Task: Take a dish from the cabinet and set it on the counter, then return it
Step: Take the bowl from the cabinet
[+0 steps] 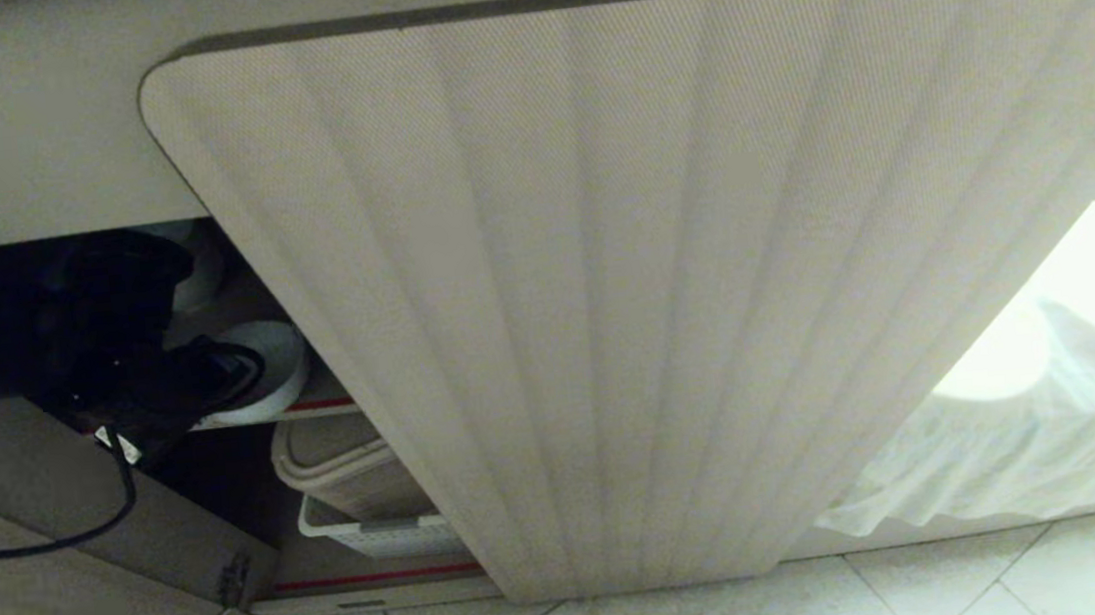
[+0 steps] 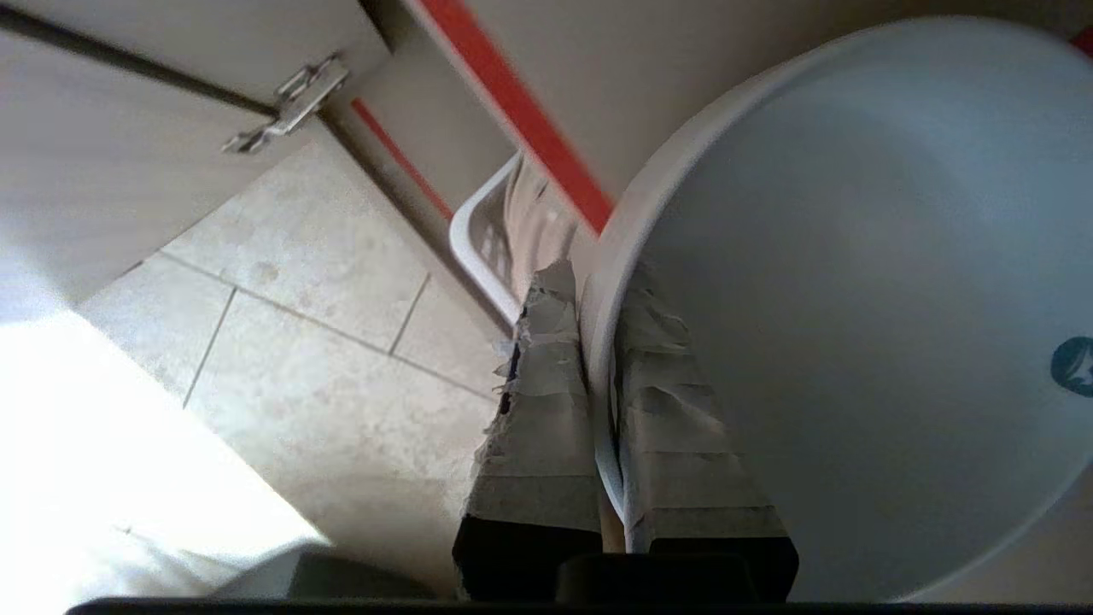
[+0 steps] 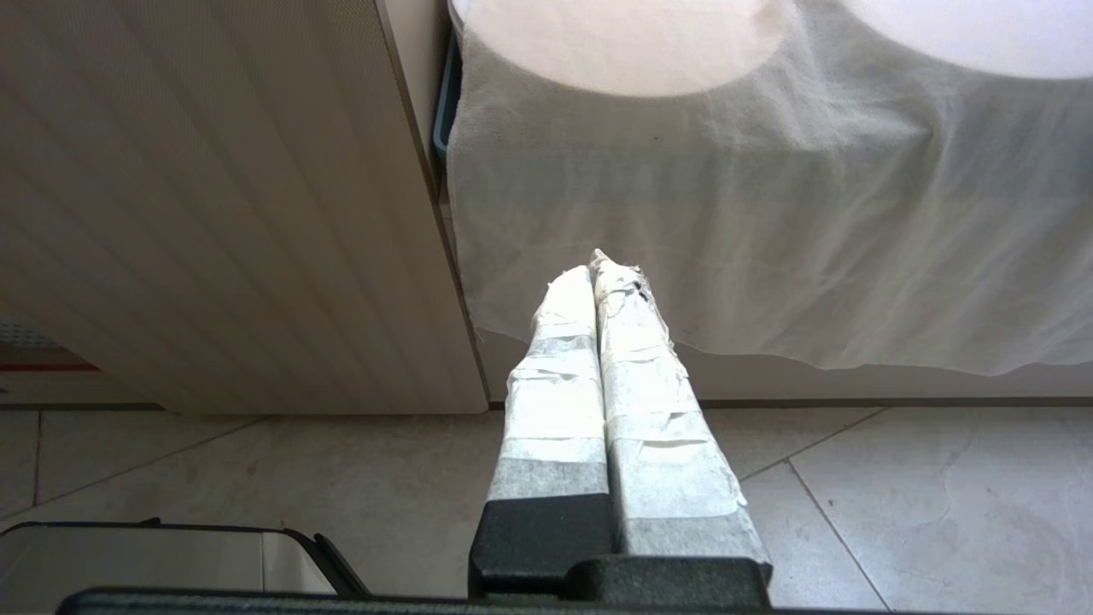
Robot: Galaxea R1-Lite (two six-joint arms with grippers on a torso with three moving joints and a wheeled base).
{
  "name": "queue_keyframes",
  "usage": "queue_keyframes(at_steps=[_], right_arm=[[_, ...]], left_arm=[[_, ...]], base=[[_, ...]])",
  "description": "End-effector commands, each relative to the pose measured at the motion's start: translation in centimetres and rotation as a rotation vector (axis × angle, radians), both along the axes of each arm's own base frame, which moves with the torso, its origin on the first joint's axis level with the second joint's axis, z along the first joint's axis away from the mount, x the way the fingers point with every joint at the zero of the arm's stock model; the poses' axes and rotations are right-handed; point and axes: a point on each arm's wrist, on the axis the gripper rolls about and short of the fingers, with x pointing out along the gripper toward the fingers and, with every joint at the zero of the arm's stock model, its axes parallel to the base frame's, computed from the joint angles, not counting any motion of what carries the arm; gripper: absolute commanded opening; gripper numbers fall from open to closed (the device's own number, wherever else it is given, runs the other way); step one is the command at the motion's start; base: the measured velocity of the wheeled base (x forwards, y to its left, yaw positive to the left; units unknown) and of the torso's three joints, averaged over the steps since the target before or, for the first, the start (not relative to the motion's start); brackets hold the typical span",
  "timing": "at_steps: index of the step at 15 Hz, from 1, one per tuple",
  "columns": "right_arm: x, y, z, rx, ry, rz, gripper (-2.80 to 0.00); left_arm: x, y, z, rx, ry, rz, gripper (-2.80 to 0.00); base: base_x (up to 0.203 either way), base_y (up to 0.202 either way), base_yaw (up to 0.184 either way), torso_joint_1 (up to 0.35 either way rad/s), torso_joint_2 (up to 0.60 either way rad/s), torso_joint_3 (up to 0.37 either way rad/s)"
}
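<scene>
- One glossy white round bowl [image 2: 854, 299] is pinched by its rim in the left gripper [image 2: 598, 282]: one tape-wrapped finger [image 2: 542, 410] sits outside the wall, the other inside, closed tight on the thin edge.
- In the head view you find that gripper [image 1: 213, 380] at the open left side of the pale beige fluted-door cabinet [image 1: 656, 287], with the bowl [image 1: 257, 371] at the front edge of the upper shelf, over its red strip [image 1: 316, 404].
- Whether the bowl's foot is resting on the shelf or just above it cannot be told from these views.
- Below it, on the lower shelf, stands a white slotted plastic basket [image 1: 379, 535]; it also shows just beyond the fingertips in the left wrist view.
- The right gripper [image 3: 595, 265] is parked, its taped fingers pressed together on nothing, pointing toward a white draped cloth [image 3: 768, 239] beside the cabinet door.
- Judgement: a rim pinch carries the weight off-centre, so the bowl is likely to swing or slip if you hurry.
- Keep the wrist steady and the rim level, move slowly, and clear the shelf edge and the steel hinge [image 2: 290, 98] of the opened left door before you turn.
- Do not loosen the grip until the foot sits flat.
</scene>
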Motion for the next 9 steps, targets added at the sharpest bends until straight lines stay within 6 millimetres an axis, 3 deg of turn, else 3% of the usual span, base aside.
queue_keyframes(at_steps=[1,9], right_arm=[[0.0,0.0,0.0,0.000,-0.001,0.000,-2.80],[0.0,0.0,0.0,0.000,-0.001,0.000,-2.80]], left_arm=[[-0.8,-0.2,0.4,-0.006,-0.008,0.004,-2.80],[-4.0,-1.2,0.2,-0.019,0.014,-0.015,-2.80]], base=[[0.000,0.000,0.000,0.000,0.00,0.000],[0.000,0.000,0.000,0.000,0.00,0.000]])
